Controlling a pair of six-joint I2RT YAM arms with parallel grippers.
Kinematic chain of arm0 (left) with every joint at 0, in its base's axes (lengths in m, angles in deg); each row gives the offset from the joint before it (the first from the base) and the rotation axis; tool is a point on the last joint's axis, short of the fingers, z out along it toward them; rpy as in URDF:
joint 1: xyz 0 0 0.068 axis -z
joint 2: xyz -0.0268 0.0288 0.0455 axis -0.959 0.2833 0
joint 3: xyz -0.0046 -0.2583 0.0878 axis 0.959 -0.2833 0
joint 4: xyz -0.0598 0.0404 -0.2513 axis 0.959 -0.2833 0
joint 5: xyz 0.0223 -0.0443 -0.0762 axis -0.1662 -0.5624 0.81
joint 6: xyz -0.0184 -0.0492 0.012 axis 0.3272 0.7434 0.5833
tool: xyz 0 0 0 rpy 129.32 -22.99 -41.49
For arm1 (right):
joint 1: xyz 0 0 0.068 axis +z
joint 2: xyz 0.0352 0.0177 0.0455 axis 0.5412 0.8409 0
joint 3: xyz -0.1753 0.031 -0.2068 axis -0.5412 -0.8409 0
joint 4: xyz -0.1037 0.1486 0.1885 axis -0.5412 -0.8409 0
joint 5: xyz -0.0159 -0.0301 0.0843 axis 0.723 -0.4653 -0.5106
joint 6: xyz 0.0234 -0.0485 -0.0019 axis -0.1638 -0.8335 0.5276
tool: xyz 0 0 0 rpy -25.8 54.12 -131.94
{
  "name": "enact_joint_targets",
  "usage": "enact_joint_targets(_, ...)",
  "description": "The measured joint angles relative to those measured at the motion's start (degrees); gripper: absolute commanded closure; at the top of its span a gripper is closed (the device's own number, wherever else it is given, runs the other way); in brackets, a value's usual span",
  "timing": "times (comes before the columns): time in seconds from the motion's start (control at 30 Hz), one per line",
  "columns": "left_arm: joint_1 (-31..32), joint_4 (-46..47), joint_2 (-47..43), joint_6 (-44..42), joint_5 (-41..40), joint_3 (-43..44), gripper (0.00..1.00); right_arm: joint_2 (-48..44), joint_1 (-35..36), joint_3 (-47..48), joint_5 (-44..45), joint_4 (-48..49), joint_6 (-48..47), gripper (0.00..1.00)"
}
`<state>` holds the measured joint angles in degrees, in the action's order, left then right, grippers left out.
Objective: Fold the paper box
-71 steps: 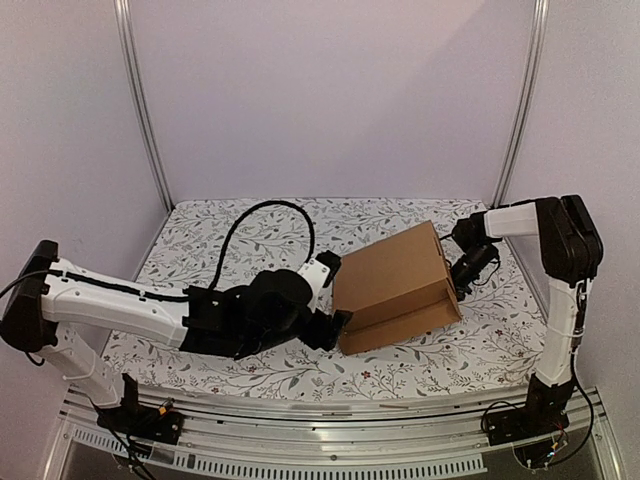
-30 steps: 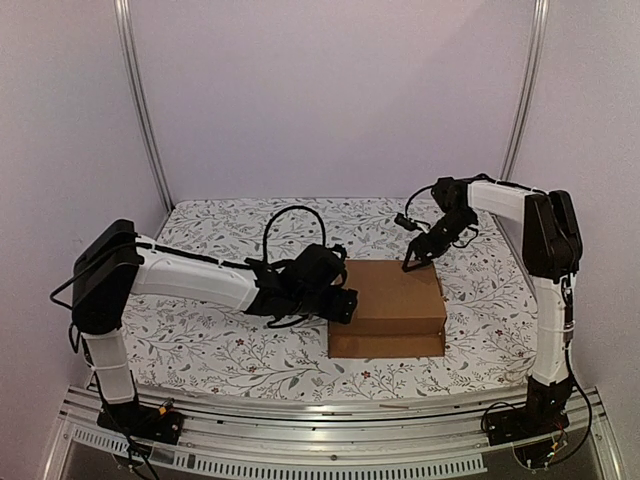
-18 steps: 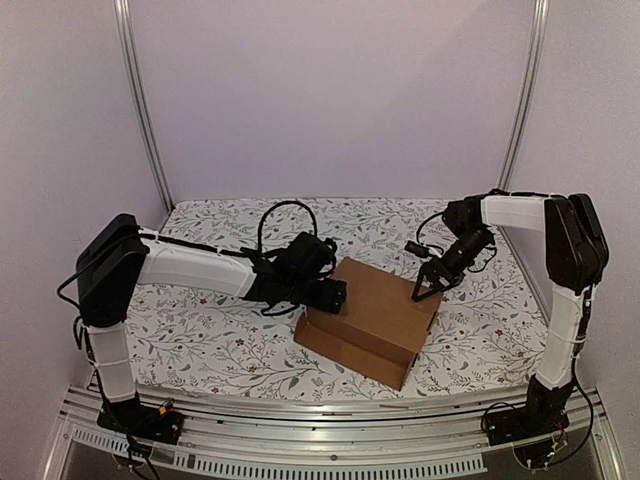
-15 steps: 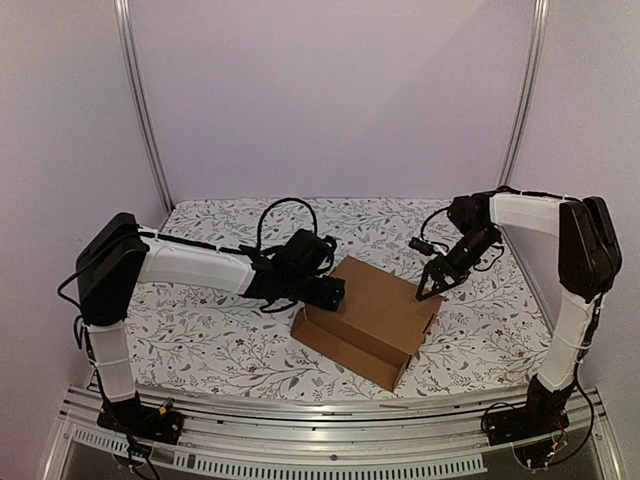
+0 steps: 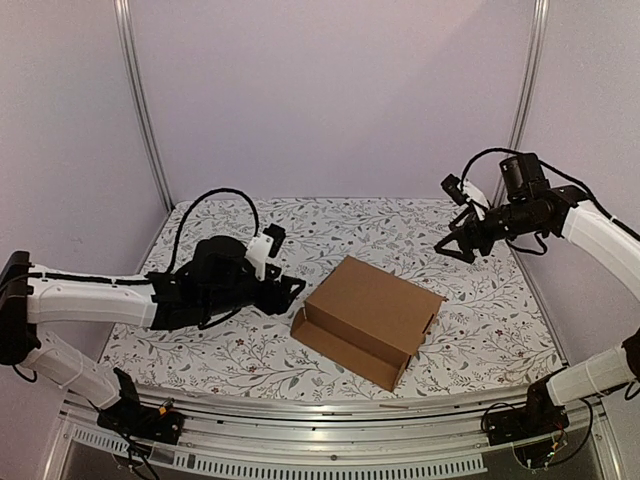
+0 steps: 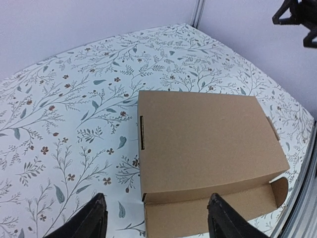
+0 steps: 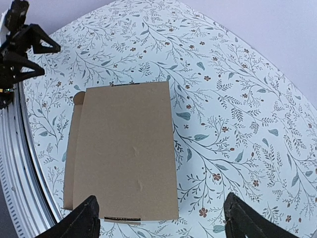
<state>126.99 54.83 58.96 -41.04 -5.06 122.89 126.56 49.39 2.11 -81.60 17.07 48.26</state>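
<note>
L-gripper, R-gripper now off paper box

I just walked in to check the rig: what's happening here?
Two robot arms are working on a plain brown corrugated cardboard box, which lies on the flower-patterned table between them, its lid down flat. Along one long side a lower cardboard strip with a rounded tab sticks out from under the lid. Neither arm holds the box: the left gripper and the right gripper both hang open, clear of it.
</note>
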Motion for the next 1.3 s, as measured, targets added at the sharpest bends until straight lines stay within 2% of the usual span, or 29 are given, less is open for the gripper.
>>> enact_joint_targets(0.07,0.0,0.6,-1.2,0.0,0.3,-3.7,0.41,1.0,1.1,0.9,-0.6,0.7,-1.9,0.22)
enact_joint_targets(0.17,0.1,-0.4,-1.2,0.3,0.5,-7.3,0.47,7.7,4.5,3.7,1.5,0.5,-4.2,0.09)
enact_joint_targets(0.2,0.1,-0.7,-1.1,0.3,0.5,-8.0,0.49,10.4,5.5,3.8,2.4,0.7,-4.9,0.08)
enact_joint_targets(0.4,0.1,-0.8,3.9,0.2,1.7,-7.7,0.55,20.0,7.2,3.7,7.1,-1.0,-5.9,0.07)
enact_joint_targets(0.6,0.1,-0.9,11.5,-0.2,3.1,-5.2,0.64,23.1,8.5,3.7,10.7,-1.2,-5.7,0.07)
enact_joint_targets(0.8,0.1,-0.5,14.6,-0.4,3.9,-3.7,0.71,23.5,9.6,3.5,12.2,-2.2,-6.0,0.09)
enact_joint_targets(0.93,0.1,-0.4,16.0,-0.9,3.8,-3.3,0.74,22.2,9.6,2.3,12.8,-3.3,-7.9,0.14)
enact_joint_targets(1.1,0.1,-0.4,16.6,-1.6,3.1,-3.2,0.78,12.8,11.1,-0.7,13.9,-7.5,-13.8,0.17)
enact_joint_targets(1.17,0.1,-0.4,16.6,-2.1,2.8,-3.1,0.8,7.6,14.8,-2.4,15.3,-8.1,-17.3,0.17)
enact_joint_targets(1.3,0.1,-0.4,16.8,-2.7,2.5,-2.7,0.85,-0.2,23.7,-10.2,18.8,-8.0,-25.1,0.29)
